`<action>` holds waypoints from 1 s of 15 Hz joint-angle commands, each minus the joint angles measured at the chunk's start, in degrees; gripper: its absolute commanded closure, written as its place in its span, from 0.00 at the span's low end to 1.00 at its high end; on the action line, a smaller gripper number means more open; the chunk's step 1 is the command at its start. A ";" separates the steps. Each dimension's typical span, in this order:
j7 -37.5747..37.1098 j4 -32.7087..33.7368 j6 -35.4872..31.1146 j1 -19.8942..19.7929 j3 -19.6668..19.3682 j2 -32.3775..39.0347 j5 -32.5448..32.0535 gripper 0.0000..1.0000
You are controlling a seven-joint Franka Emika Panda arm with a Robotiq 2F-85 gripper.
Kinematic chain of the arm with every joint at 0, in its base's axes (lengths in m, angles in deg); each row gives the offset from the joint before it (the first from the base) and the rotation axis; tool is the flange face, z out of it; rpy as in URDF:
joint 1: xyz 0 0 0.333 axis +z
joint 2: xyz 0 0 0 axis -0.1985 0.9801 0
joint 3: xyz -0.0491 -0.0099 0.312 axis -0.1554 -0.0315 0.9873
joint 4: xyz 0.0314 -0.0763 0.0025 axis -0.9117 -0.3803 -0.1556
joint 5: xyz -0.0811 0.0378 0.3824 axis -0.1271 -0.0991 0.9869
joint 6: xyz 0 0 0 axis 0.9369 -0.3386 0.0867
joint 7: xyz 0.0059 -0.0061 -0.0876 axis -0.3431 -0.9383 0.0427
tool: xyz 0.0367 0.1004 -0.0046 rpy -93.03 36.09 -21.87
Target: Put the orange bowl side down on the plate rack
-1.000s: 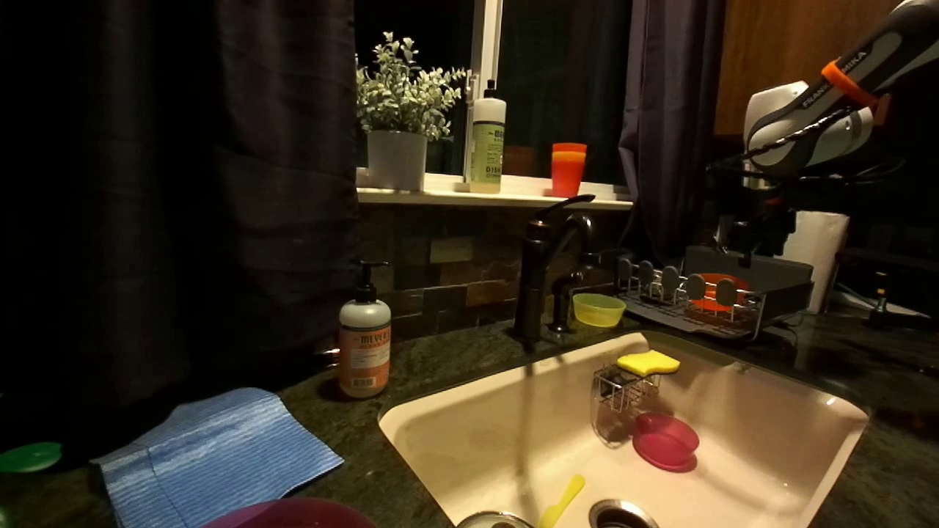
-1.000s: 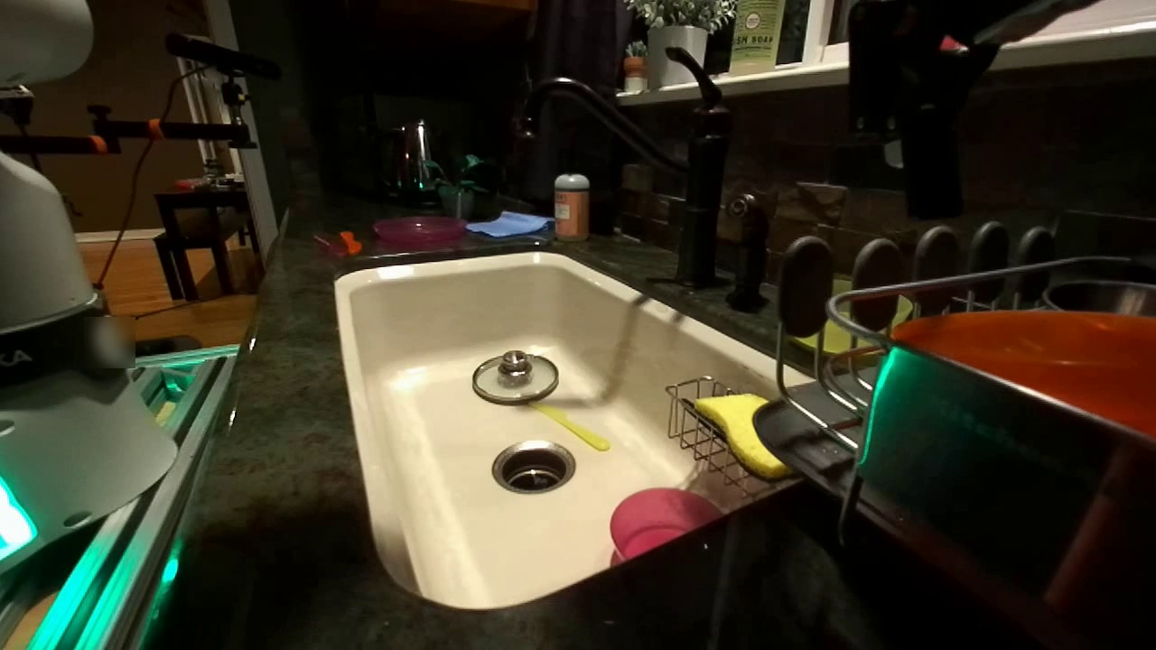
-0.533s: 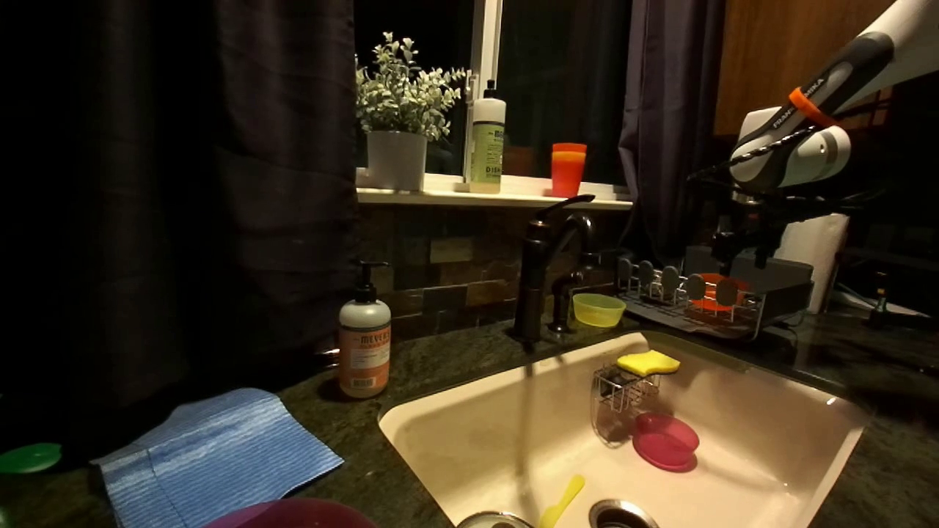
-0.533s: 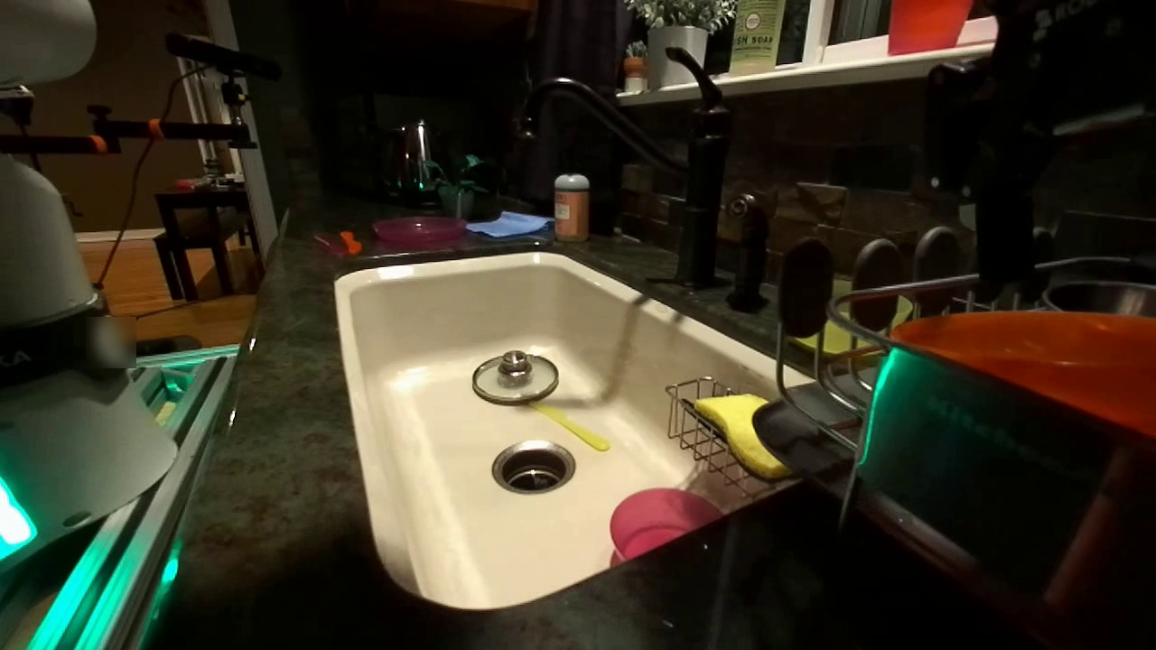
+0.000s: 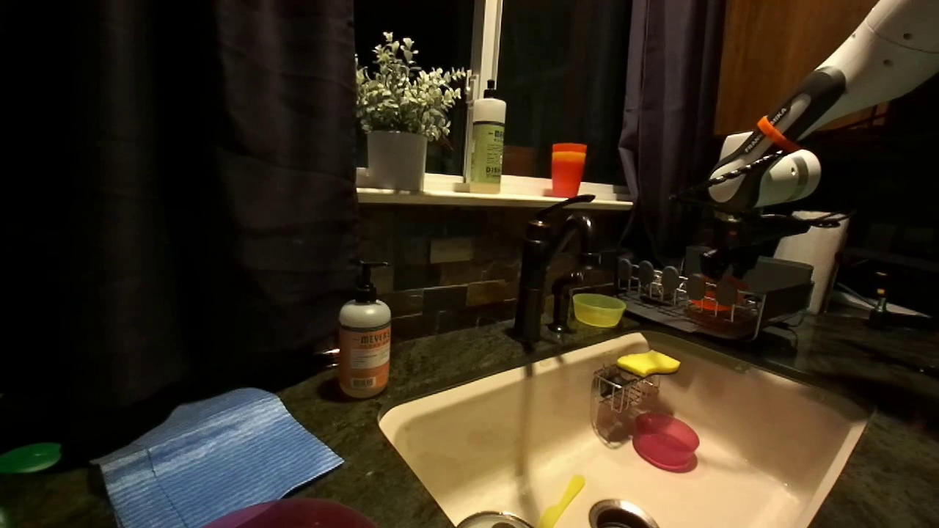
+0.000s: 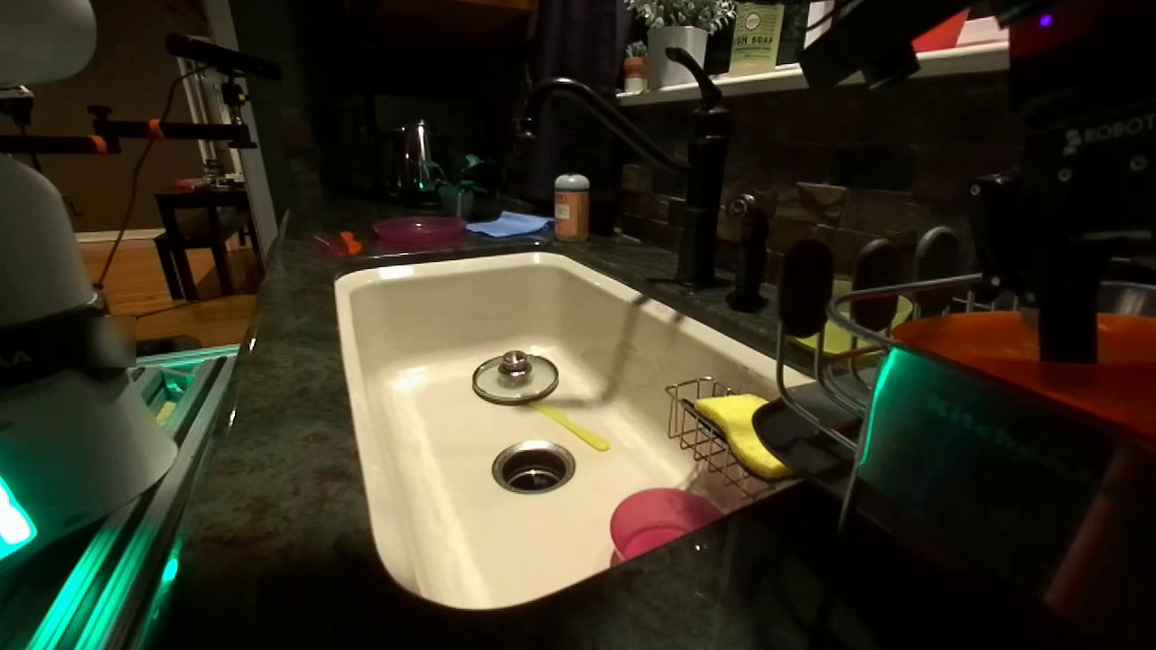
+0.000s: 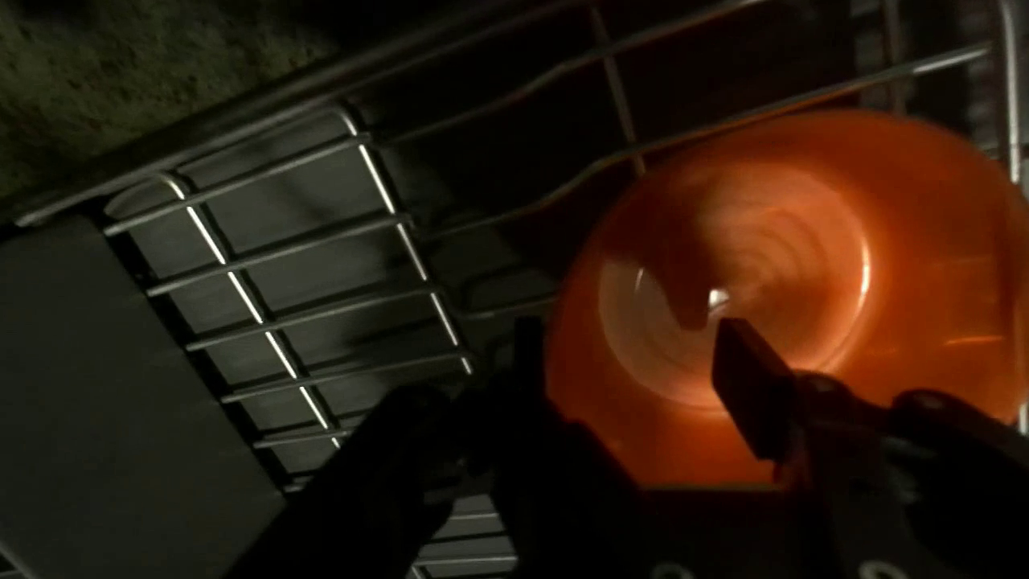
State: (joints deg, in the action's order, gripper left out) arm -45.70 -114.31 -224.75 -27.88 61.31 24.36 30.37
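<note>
Your gripper has come down within the last second: it hung above the plate rack, and now it is down at the orange bowl. The jaws stand apart with nothing clamped: one finger hangs over the bowl's inside, about 7 o'clock of its middle, and the other finger sits by the rim near 9 o'clock. You can't tell from here whether either touches. The bowl itself shows no clear shift. Most likely you are lining up to pinch the wall between them; the bowl's turn onto its side looks yet to be done.

The bowl lies in the rack, toward 3 o'clock in the wrist view. It looks plain, shallow and glossy, mouth seemingly up, with faint rings on its round floor and a shadow across the floor's 10 o'clock side.

Past it, the rack's bare wires run toward 9 o'clock. Farther out, in an exterior view, a yellow-green bowl stands just beside the rack, and the sink near 5 o'clock holds a pink dish.
</note>
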 commanded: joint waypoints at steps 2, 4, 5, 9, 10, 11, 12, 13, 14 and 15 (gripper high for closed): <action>-0.73 1.07 -1.05 -0.10 0.21 0.19 0.62 0.81; -1.22 1.07 -0.48 0.25 -0.19 -0.92 -0.46 0.96; -1.37 0.94 0.21 0.46 -0.40 -1.79 -1.07 1.00; -5.58 -0.51 1.12 2.85 -2.22 -5.94 -10.41 0.99; -7.53 -0.81 1.08 3.52 -2.59 -6.89 -14.08 0.99; -8.86 -1.02 1.52 4.03 -2.53 -7.95 -17.20 0.99; -11.09 -1.34 1.40 4.67 -2.65 -8.83 -21.26 0.99; -12.90 -1.66 1.84 5.26 -2.40 -9.89 -25.06 0.99; -15.81 -2.28 1.68 5.93 -2.23 -10.79 -30.24 0.99; -18.47 -2.38 1.83 6.31 -1.69 -11.39 -35.04 0.99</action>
State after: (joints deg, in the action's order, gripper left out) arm -57.20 -113.81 -224.37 -23.88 59.64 16.84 6.62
